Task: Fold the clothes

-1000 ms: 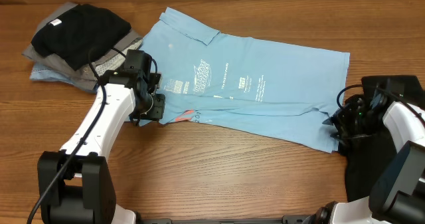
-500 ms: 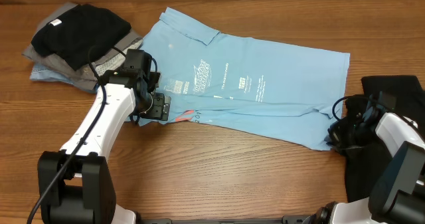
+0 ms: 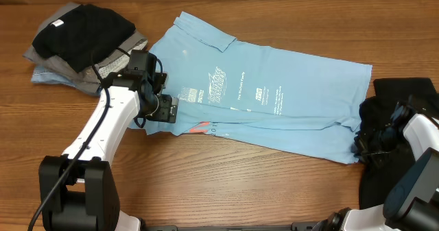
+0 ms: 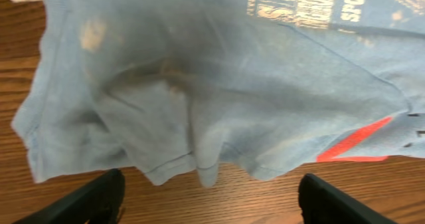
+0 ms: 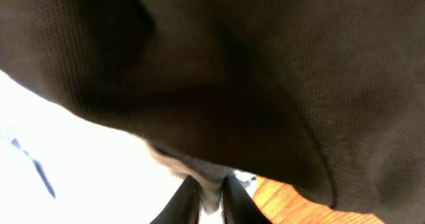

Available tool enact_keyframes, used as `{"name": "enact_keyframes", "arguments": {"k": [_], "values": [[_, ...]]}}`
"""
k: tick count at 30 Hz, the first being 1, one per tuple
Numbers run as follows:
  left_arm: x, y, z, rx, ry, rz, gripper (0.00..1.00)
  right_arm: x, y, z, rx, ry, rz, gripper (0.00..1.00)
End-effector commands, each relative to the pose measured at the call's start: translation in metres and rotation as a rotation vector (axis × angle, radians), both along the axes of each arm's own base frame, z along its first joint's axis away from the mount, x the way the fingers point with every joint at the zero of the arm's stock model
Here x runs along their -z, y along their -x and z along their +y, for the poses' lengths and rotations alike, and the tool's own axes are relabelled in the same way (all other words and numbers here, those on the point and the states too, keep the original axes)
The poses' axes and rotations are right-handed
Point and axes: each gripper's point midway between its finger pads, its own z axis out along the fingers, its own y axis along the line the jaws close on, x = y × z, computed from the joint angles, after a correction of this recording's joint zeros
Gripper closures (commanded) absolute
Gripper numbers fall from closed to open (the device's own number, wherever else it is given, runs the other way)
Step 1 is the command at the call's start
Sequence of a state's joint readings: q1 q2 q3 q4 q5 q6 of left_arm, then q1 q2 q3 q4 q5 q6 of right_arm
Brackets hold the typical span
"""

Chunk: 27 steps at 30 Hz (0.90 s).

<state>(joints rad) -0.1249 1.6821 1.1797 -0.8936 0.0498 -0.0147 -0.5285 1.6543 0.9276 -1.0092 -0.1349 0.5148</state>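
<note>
The light sky-blue T-shirt (image 3: 274, 114) lies spread across the wooden table, with white logos and a strip of orange-red lettering (image 3: 199, 127) near its front left edge. My left gripper (image 3: 163, 112) sits at the shirt's left front edge. In the left wrist view the fingers (image 4: 212, 204) are wide open over bare wood, and the rumpled shirt edge (image 4: 219, 84) lies just ahead of them. My right gripper (image 3: 363, 146) is at the shirt's right front corner. In the right wrist view its fingers (image 5: 211, 201) are shut on a pinch of pale fabric.
A pile of clothes sits at the back left, with a black garment (image 3: 82, 29) on top of grey ones (image 3: 103, 70). Another black garment (image 3: 401, 94) lies at the right edge under my right arm and fills the right wrist view (image 5: 232, 71).
My right gripper has moved right and toward the front, dragging the T-shirt to the right across the table. The left gripper has barely moved.
</note>
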Motion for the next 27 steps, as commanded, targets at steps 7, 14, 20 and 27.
{"name": "enact_keyframes", "arguments": {"k": [7, 14, 20, 27], "values": [[0.047, 0.014, -0.004, 0.023, 0.009, 0.048, 0.3, -0.008, -0.009, -0.004, -0.014, 0.029, -0.031, 0.8], [0.071, 0.016, 0.001, 0.019, -0.021, 0.087, 0.39, -0.01, -0.011, 0.001, -0.041, 0.0, -0.052, 0.8], [0.081, 0.022, 0.005, 0.019, -0.041, 0.13, 0.75, -0.024, -0.016, -0.002, -0.051, 0.016, -0.078, 0.79], [0.071, 0.024, 0.005, 0.019, -0.046, 0.158, 0.71, -0.053, -0.028, -0.009, -0.053, 0.042, -0.122, 0.76]]}}
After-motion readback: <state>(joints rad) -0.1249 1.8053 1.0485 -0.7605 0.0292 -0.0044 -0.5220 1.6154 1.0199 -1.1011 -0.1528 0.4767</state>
